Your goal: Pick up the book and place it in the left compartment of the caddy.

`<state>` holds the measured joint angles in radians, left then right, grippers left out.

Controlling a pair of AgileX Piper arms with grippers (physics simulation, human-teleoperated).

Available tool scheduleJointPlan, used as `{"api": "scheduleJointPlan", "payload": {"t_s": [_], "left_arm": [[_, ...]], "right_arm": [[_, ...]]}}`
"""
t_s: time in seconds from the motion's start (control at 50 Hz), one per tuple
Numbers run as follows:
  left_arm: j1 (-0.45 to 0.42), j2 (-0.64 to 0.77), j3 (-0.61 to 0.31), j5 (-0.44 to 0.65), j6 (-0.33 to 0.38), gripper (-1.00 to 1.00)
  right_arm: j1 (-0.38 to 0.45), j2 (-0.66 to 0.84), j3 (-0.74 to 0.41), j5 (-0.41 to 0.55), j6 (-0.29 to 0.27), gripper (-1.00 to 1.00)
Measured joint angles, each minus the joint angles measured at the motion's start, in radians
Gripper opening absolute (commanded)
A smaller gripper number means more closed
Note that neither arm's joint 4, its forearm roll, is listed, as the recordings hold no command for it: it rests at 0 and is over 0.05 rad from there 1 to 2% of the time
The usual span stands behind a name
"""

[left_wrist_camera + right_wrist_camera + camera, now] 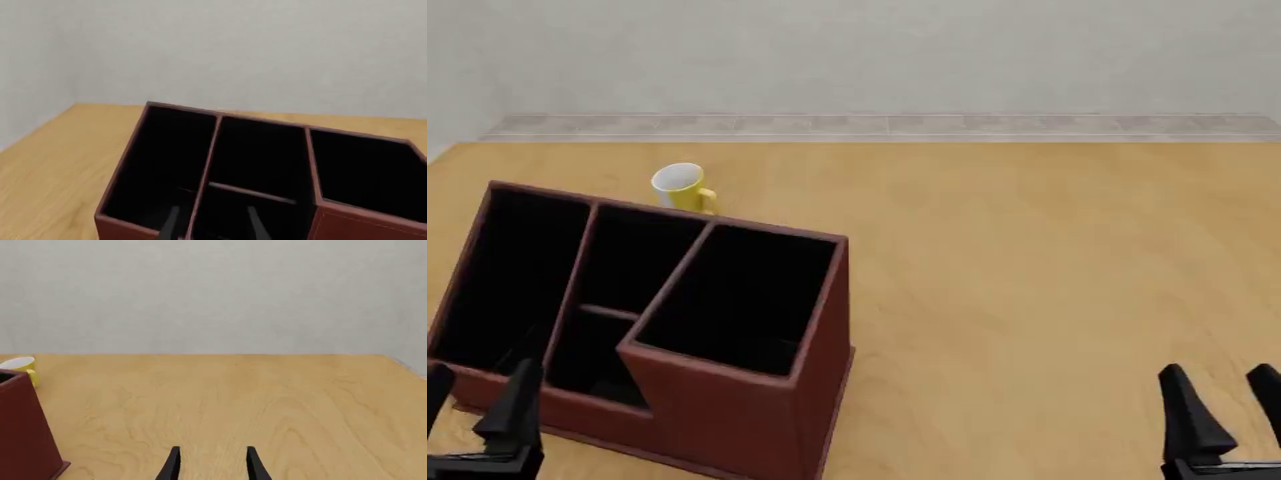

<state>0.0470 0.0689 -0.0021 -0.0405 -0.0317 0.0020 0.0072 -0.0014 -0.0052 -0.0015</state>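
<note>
No book shows on the table [1028, 300]; the caddy [734, 410] sits at nine o'clock. Left gripper [474, 410] and right gripper [1224, 410] both gape empty, so whether placement remains cannot be told.

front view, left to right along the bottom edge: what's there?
left tool → caddy → bare table → right tool. Both tools are open and hold nothing. No book shows in this view.
</note>
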Motion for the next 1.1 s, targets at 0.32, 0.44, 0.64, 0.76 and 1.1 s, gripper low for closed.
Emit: {"api": "scheduleJointPlan", "payload": {"t_s": [0.32,0.44,0.64,0.76,1.1], "left_arm": [[-0.048,-0.049,-0.031,0.040,0.026,1.00],[-0.068,-0.053,-0.057,0.059,0.037,1.00],[-0.135,-0.014,-0.132,0.081,0.067,1.00],[-0.209,0.048,-0.198,0.087,0.111,1.00],[-0.510,0.225,-0.392,0.212,0.175,1.00]], "right_arm": [[-0.005,-0.004,-0.002,0.003,0.007,1.00],[-0.005,-0.005,-0.002,0.003,0.009,1.00],[-0.004,-0.006,-0.003,0.004,0.012,1.00],[-0.004,-0.005,-0.003,0.005,0.015,1.00],[-0.012,-0.005,-0.004,0.002,0.030,1.00]]}}
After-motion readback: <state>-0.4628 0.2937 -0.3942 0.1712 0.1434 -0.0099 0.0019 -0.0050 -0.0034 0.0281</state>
